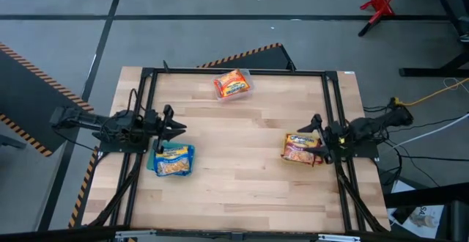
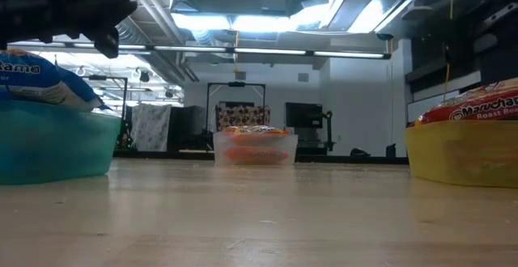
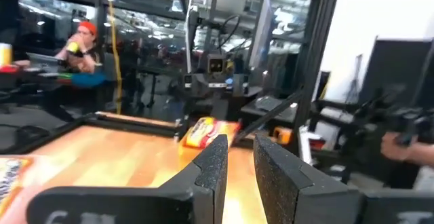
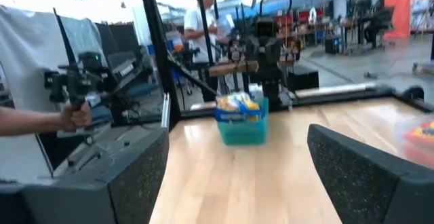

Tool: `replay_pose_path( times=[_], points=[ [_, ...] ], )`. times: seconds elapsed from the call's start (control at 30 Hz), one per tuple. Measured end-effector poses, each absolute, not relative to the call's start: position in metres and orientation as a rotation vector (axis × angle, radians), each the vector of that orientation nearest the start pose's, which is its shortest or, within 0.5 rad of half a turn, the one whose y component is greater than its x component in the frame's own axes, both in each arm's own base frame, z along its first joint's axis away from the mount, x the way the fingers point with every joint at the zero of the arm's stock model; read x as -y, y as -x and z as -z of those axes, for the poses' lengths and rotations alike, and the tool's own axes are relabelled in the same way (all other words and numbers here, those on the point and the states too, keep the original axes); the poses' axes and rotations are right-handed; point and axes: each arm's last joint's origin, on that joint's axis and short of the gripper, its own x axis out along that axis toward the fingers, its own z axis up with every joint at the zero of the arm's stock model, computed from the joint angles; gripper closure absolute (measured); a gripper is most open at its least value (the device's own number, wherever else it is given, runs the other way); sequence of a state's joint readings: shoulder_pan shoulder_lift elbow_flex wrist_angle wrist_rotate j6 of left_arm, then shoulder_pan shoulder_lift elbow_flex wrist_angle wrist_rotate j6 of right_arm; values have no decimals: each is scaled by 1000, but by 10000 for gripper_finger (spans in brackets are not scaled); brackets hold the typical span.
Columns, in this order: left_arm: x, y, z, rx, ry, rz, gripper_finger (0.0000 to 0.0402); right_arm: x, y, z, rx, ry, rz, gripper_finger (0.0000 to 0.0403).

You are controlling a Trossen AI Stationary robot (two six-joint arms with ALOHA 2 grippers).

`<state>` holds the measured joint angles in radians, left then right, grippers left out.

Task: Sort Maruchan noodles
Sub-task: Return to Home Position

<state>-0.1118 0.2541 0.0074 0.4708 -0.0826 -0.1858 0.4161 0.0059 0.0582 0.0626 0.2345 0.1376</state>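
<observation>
My Maruchan noodles [image 1: 174, 161] lie in 3 bins: crinkly blue-and-yellow packets in the teal bin [image 2: 48, 150] by my left gripper [image 3: 241, 146], orange-red packets [image 1: 232, 84] in the clear bin [image 2: 255, 155] at the far edge, and dark red packets [image 1: 300, 148] in the yellow bin [image 2: 461, 158] by my right gripper [image 4: 237, 149]. My left jaws are barely parted and my right jaws spread wide, both empty. The stacking hides how many packets each bin holds.

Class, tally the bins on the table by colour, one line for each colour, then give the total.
teal bin: 1
clear bin: 1
yellow bin: 1
Total: 3 bins
</observation>
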Motion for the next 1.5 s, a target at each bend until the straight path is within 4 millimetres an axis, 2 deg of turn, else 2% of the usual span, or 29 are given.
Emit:
replay_pose_path(
  times=[0.27, 0.5, 0.73, 1.1, 1.27, 1.4, 1.5],
  points=[
    [0, -105, -184, 177, 166, -115, 335, -15, -92, -180, -13, -189, -95, 63],
    [-7, -100, -182, 177, 142, -187, 335, 0, -93, -175, -65, -238, -150, 63],
    [-11, -97, -175, 121, 149, -281, 335, 14, -93, -175, 12, -199, -131, 63],
    [-10, -96, -171, 77, 116, -259, 335, 22, -91, -174, 30, -183, -164, 63],
    [-7, -97, -172, 72, 104, -151, 335, 21, -91, -174, 29, -105, -220, 63],
    [-7, -97, -171, 71, 124, -145, 335, 20, -92, -172, 3, -118, -255, 63],
    [-5, -97, -170, 59, 128, -109, 335, 19, -94, -169, -41, -164, -344, 63]
  ],
)
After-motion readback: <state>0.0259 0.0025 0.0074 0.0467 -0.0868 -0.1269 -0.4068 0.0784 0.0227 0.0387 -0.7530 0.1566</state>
